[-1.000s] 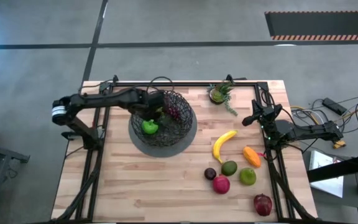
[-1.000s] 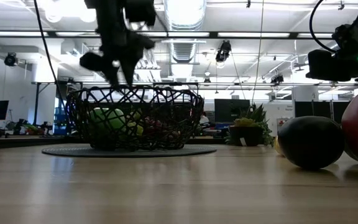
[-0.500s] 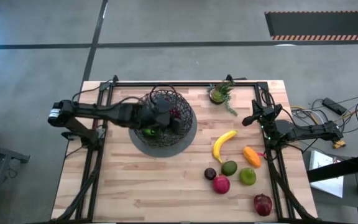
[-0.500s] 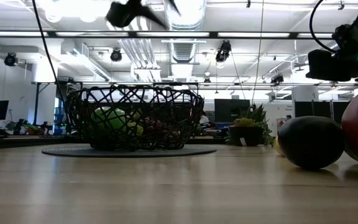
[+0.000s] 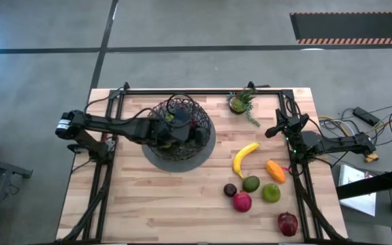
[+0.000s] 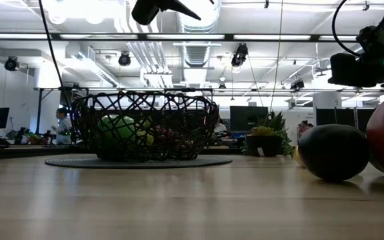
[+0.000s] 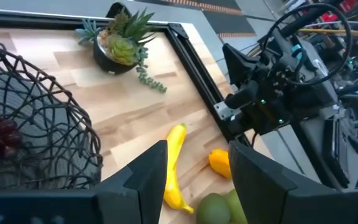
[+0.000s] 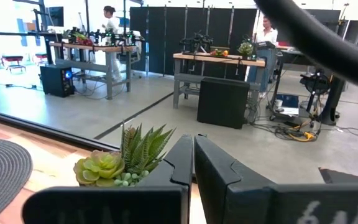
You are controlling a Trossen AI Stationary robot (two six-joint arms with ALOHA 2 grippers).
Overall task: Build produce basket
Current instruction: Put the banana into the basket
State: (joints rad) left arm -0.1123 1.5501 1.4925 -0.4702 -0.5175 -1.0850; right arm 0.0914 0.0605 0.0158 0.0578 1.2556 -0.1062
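Over the basket: left gripper, fingers spread, empty. Banana lies rightward on desk, nearer right gripper, fingers closed.

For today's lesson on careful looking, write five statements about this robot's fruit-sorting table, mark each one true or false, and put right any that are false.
1. The green apple lies inside the basket. True.
2. The banana is in the basket. False: it lies on the table, to the right of the basket.
3. The left gripper has its fingers open and holds nothing. True.
4. The potted plant stands at the table's near edge. False: it stands by the far edge.
5. The right gripper holds the orange piece. False: its fingers are shut with nothing between them, and the orange piece lies on the table.
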